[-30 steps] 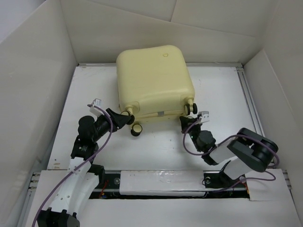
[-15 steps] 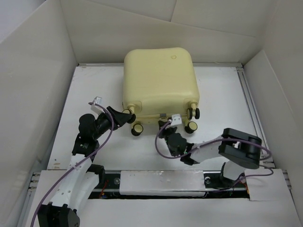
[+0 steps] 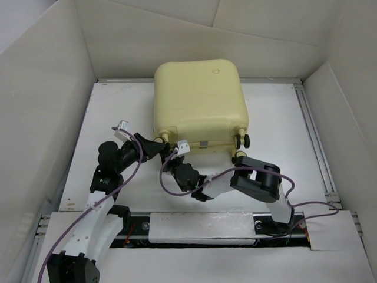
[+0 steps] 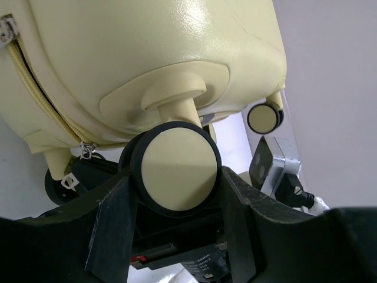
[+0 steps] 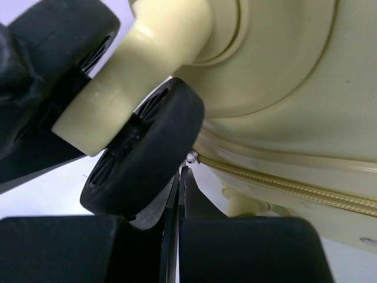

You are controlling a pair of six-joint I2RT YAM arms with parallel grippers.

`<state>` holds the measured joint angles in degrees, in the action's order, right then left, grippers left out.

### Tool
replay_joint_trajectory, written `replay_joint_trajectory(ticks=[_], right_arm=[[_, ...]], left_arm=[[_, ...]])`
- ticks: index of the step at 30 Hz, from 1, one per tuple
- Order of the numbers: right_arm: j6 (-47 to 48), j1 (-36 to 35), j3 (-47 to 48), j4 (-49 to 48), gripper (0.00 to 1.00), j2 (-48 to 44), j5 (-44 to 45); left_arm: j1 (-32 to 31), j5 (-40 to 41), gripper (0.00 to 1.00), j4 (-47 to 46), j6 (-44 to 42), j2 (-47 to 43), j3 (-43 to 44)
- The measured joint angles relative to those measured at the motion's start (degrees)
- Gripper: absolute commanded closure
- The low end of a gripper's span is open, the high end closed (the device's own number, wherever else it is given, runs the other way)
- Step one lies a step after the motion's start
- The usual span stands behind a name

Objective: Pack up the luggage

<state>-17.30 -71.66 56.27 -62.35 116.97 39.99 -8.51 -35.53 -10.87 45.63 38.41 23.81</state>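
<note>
The pale yellow luggage [image 3: 197, 100] lies closed at the back middle of the table, with its wheels toward me. My left gripper [image 3: 158, 144] is shut on the near-left caster wheel [image 4: 177, 168], whose cream face sits between the two black fingers [image 4: 115, 206]. My right gripper [image 3: 173, 159] is shut just right of that, under the luggage's near edge. In the right wrist view its joined tips [image 5: 181, 177] point at the small metal zipper pull [image 5: 191, 156], beside a black caster wheel [image 5: 144, 156]. The zipper [image 5: 283, 183] is closed. Whether the tips pinch the pull is unclear.
White cardboard walls [image 3: 47, 88] box in the table on the left, back and right. The right arm's elbow [image 3: 259, 180] lies across the near middle, trailing purple cable. Another caster [image 3: 241, 140] sticks out at the luggage's near-right corner.
The right arm has swept left along the luggage's near edge, from the right casters to the left one. The luggage shifted slightly to the right early on. The left gripper kept its hold.
</note>
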Motion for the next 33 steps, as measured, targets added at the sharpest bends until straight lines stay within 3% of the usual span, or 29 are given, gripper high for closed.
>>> replay_joint_trajectory(ticks=[9,11,12,14,16,19,20,24,26,33], right_arm=[[-6.6,1.7,5.0,-7.9,0.98,7.2,-1.7],[-8.1,2.0,3.4,-9.1,0.88,6.7,-3.2],[-8.7,2.0,1.9,-9.7,0.73,6.0,-4.1],[-10.3,1.6,-4.4,-10.5,0.54,2.5,-7.8],[-11.3,-0.3,-12.7,-10.5,0.38,-2.5,-10.0],[-12.2,-2.7,-22.5,-8.2,0.28,-12.1,-11.7],[-12.5,-3.1,-23.5,-5.7,0.26,-15.5,-11.8],[-13.2,-5.0,-20.3,11.1,0.15,-29.8,-9.2],[-14.2,-6.6,-16.4,20.7,0.00,-34.3,-6.8],[-16.0,-7.0,-0.6,46.7,0.00,-34.8,-2.1]], left_arm=[[1.1,5.6,1.00,1.1,0.1,-1.9,0.0],[1.0,5.4,1.00,1.2,0.2,-2.0,0.0],[1.0,4.9,1.00,1.6,0.2,-2.2,0.0],[0.3,3.0,1.00,2.0,0.2,-2.6,0.0],[-0.5,1.4,0.78,2.1,0.0,-2.5,0.0],[-0.9,-0.1,0.48,3.9,-1.6,-1.3,1.3],[-0.9,0.0,0.35,5.2,-2.6,-0.9,2.4],[-1.2,3.1,0.18,9.2,-5.8,-1.7,8.7],[-1.5,7.4,0.16,11.6,-7.4,-3.7,12.3],[-1.5,20.4,0.20,18.7,-9.6,-10.6,16.7]])
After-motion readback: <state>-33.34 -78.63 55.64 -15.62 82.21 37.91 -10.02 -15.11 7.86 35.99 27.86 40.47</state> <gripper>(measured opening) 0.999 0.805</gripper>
